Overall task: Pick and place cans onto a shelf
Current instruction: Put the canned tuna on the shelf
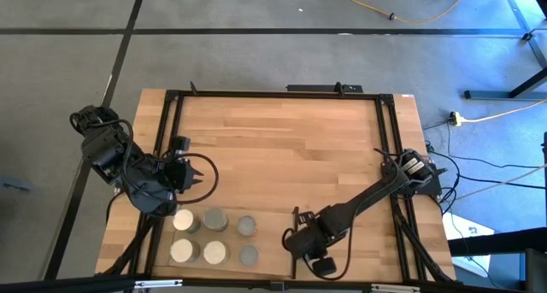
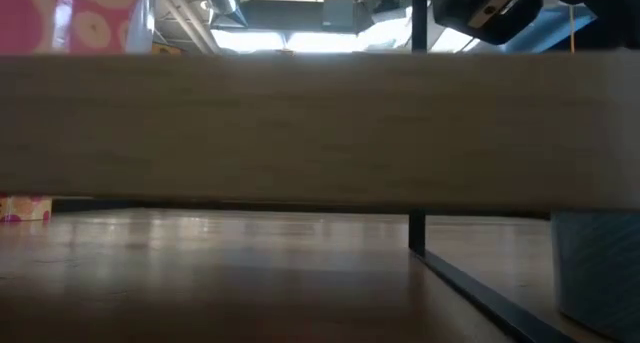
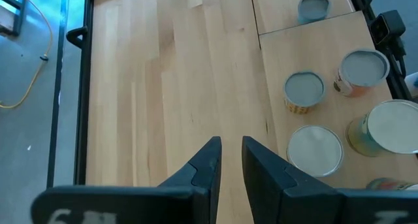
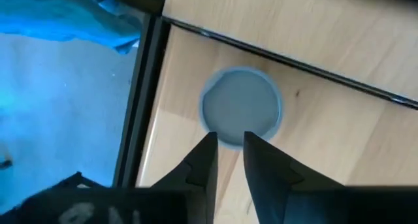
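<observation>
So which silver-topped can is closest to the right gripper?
The grey-topped can standing on its own, across the black bar from the rows: directly ahead of the right gripper.

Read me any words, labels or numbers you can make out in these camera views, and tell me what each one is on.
No text can be read for certain.
Yellowish label on the grey-topped can: print too small to read.
Orange label on the neighbouring grey-topped can: too blurred to read.
Pale marking on the left gripper's dark housing: blurred, possibly a "6".
Pink panel with pale rings in the low view: shapes only, no letters.
</observation>
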Tool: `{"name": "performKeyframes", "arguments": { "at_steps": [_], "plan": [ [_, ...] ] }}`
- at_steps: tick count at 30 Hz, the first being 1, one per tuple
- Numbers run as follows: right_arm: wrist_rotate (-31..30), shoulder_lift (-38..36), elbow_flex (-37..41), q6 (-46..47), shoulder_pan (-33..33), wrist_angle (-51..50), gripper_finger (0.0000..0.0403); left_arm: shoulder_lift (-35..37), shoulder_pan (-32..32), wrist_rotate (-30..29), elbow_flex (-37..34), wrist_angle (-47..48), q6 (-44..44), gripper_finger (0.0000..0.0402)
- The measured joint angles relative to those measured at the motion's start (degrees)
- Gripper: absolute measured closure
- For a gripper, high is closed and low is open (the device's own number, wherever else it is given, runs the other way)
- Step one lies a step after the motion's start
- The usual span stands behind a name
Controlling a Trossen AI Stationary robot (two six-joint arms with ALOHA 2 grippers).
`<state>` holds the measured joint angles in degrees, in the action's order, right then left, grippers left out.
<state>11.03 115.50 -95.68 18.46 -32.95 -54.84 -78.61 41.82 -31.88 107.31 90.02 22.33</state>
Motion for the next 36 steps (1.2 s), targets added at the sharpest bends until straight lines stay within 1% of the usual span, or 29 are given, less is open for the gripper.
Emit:
{"name": "performKeyframes", "arguments": {
  "at_steps": [2,6,10,17,22,32,36],
  "plan": [
    [-0.1,0.0,0.0,0.2,0.0,1.0,0.0327,0.0,0.0,0.0,0.0,0.0,-0.3,0.0347],
    [-2.0,0.0,0.6,-2.7,0.0,5.6,0.0327,0.0,0.0,0.0,0.0,0.0,-0.4,0.0347],
    [-2.2,0.0,0.6,-4.4,0.0,8.1,0.0327,0.0,0.0,0.0,0.0,0.0,-0.4,0.0347],
    [-2.1,0.0,-1.5,-5.1,0.2,7.1,0.0327,0.0,0.0,0.0,0.0,0.0,-0.4,0.0347],
    [-2.3,-0.1,-4.4,-5.6,0.6,2.5,0.0327,0.0,0.0,0.0,0.0,0.0,-0.4,0.0347],
    [-2.8,-0.4,-3.2,-7.3,0.8,2.0,0.0327,0.0,0.0,0.0,0.0,0.0,-0.4,0.0347],
    [-2.8,-0.4,-3.2,-7.2,0.8,0.1,0.0327,0.0,0.0,0.0,0.0,0.0,-0.4,0.0347]
  ]
}}
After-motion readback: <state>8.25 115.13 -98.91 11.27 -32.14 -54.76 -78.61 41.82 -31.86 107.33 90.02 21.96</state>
